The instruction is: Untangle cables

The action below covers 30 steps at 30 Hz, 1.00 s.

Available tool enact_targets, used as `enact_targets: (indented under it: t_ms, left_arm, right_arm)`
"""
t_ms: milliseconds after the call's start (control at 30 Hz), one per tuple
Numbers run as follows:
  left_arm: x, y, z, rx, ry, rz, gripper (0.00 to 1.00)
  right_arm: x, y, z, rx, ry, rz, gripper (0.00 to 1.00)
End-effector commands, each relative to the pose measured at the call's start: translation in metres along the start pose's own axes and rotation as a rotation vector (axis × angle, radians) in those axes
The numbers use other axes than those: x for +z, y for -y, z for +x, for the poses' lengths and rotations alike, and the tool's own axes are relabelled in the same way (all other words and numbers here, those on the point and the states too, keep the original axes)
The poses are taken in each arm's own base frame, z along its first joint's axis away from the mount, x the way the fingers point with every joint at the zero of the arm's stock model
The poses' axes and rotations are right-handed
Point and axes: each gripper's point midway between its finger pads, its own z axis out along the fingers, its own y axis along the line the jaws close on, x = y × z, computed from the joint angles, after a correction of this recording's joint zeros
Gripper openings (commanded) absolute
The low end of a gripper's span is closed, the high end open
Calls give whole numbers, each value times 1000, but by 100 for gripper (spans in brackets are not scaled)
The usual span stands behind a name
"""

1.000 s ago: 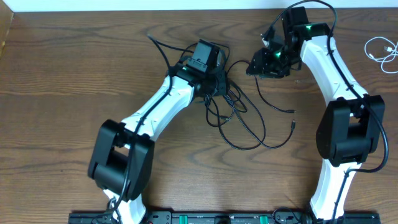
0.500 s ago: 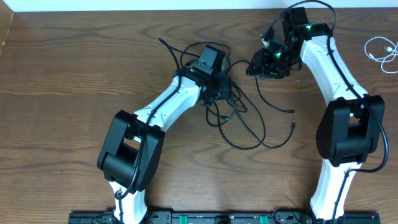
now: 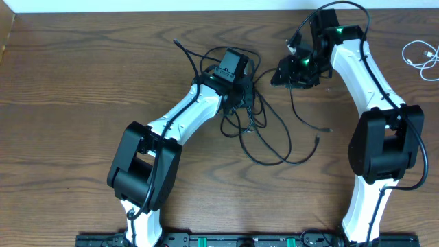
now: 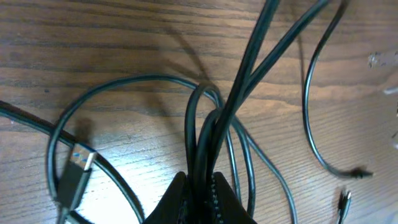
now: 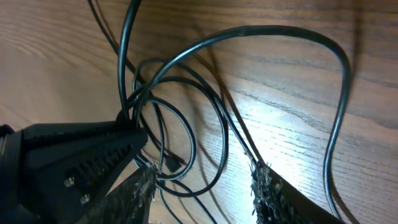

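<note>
1. The black cables (image 3: 264, 130) lie knotted mid-bench (image 3: 82, 82), with loops spreading toward the arm bases. The white cable (image 3: 420, 55) sits well apart at the far right edge, clear of the knot.
2. The left claw (image 4: 200, 190) is closed on a bunch of several black strands at once, at the top of the tangle.
3. The right claw (image 5: 202, 186) is just beside it with its jaws standing apart over loops of the same tangle. I see nothing clamped between them.
4. Risk: because the left claw pinches several strands together, a pull would likely drag the whole knot along or cinch it tighter, not free one cable.
5. Risk: the USB plug (image 4: 78, 168) lies inside a loop near the pinch. The two loose plug ends (image 3: 330, 129) trail to the right. Any of them could snag on a loop as strands slide and lock the tangle.
6. Risk: the claws are very close. If the right one closes here it may take more than one strand, or knock the left claw.
7. Risk: the cords are thin and smooth-looking, so a sharp tug could slip them out of the pinch.
</note>
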Motion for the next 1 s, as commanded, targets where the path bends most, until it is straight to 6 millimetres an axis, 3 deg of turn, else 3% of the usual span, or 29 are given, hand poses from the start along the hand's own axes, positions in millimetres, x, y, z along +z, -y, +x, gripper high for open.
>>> enact_targets:
  t_ms: [0,167,333,533,700,967]
  left_arm:
    - [2,1,-2,-16,12,-6,7]
    - [-15,4,-18,-46,57,21,8]
    - [-70,7,-51,-168,174,81,7]
    - [-118,19,-66,-166,262,139,7]
    - [-125,25,-65,-155,271,149,8]
    - [-123,-4,-61,-189,260,41,8]
  right_arm:
    - [3,-7,5,-39,-17,-14,49]
    - [2,-14,7,-50,-28,-56,49]
    - [6,-28,10,-82,-39,-98,49]
    - [16,-53,12,-145,-37,-143,49]
    - [21,-70,5,-155,-6,-171,49]
    - [2,-63,-4,-101,11,-274,48]
